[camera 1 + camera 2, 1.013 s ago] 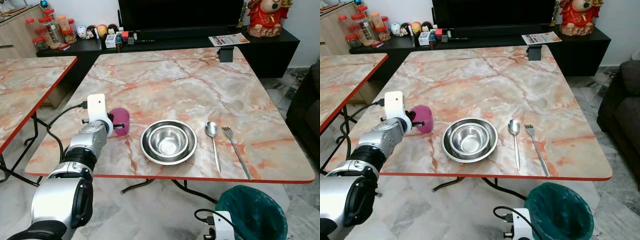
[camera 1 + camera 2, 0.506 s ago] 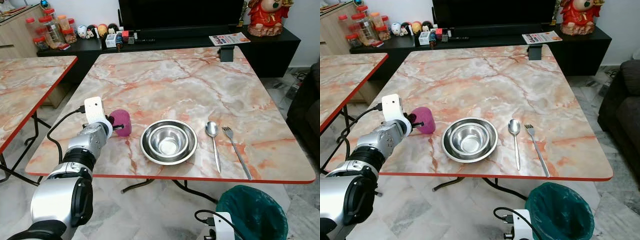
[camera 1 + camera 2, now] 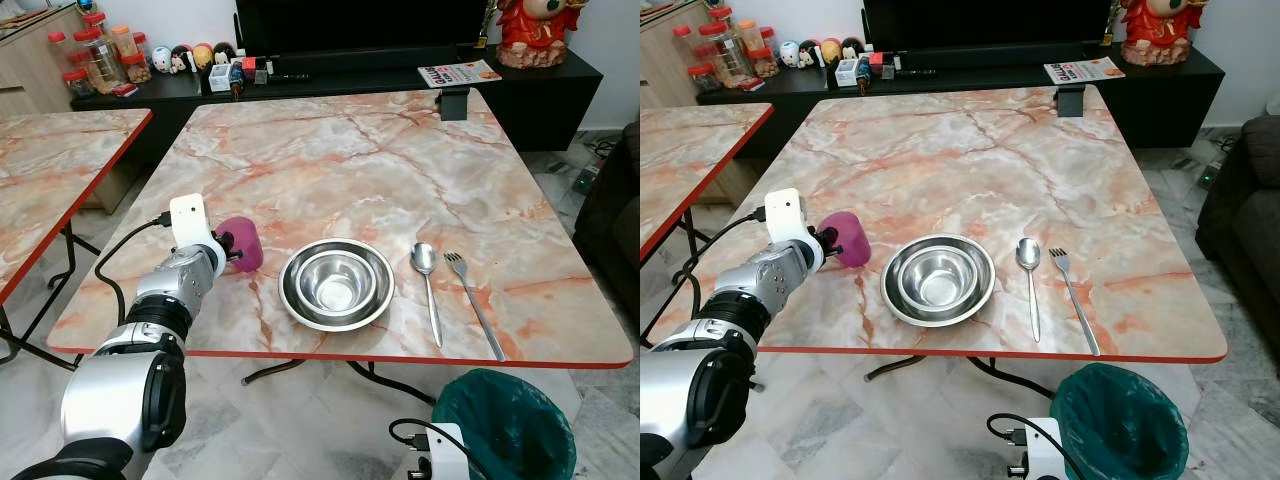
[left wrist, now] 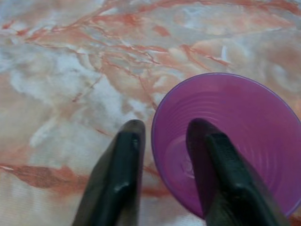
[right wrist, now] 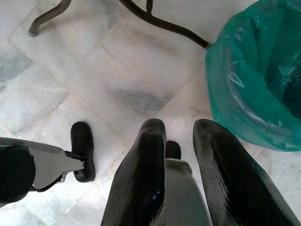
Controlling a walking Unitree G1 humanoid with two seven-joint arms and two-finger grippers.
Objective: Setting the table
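Note:
A purple plastic cup [image 3: 243, 243] sits tilted on the marble table [image 3: 350, 160], near its left front edge. My left gripper [image 3: 228, 250] is open around its rim. In the left wrist view one finger [image 4: 214, 160] is inside the cup [image 4: 244, 127] and the other finger [image 4: 120, 165] is outside. To the right of the cup stands a steel bowl [image 3: 337, 284] with a smaller bowl nested in it. Further right lie a spoon [image 3: 426, 275] and a fork [image 3: 470, 300], side by side. My right gripper [image 5: 180, 126] hangs idle over the floor, holding nothing.
A green-lined bin [image 3: 505, 425] stands on the floor below the table's front right corner. A second marble table [image 3: 50, 170] is to the left. A black stand [image 3: 453, 103] sits at the table's far edge, with a dark sideboard [image 3: 330, 80] behind it.
My left gripper and the cup have shifted only slightly, and the cup leans a little more. The view has moved a touch.

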